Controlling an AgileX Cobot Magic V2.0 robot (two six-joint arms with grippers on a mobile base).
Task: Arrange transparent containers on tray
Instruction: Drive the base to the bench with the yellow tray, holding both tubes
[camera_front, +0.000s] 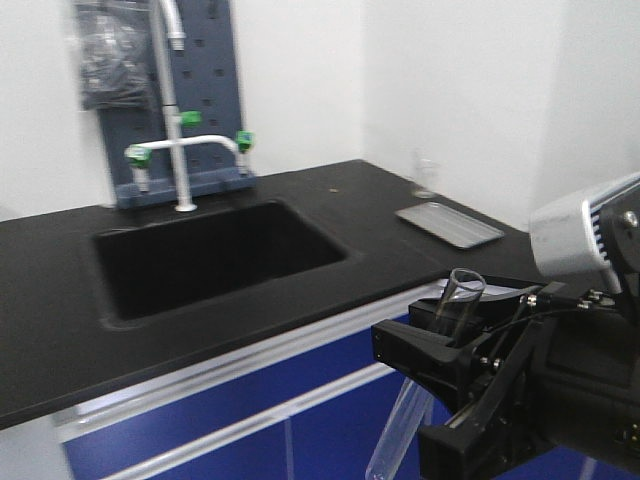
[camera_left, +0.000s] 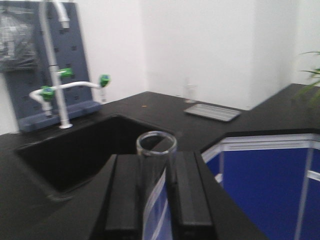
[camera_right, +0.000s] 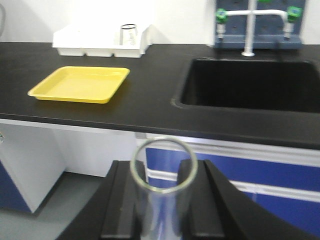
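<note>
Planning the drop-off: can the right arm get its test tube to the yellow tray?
Likely yes: the right end effector grips the test tube, and the yellow tray lies empty near the counter edge.

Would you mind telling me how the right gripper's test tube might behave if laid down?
The test tube is round and smooth, so it would probably roll; the raised rim of the yellow tray should stop it. It looks like thin glass, likely fragile.

I'm looking at a black countertop (camera_front: 400, 215) with a deep sink (camera_front: 215, 255) set into it. A white faucet (camera_front: 172, 110) with green knobs (camera_front: 190, 118) stands behind the sink, in front of a grey pegboard (camera_front: 215, 80). A flat metal tray (camera_front: 450, 224) lies near the right wall. Blue cabinet doors (camera_front: 320, 400) run below the counter. On my right wrist view, white bins (camera_right: 85, 50) sit against the wall.
</note>
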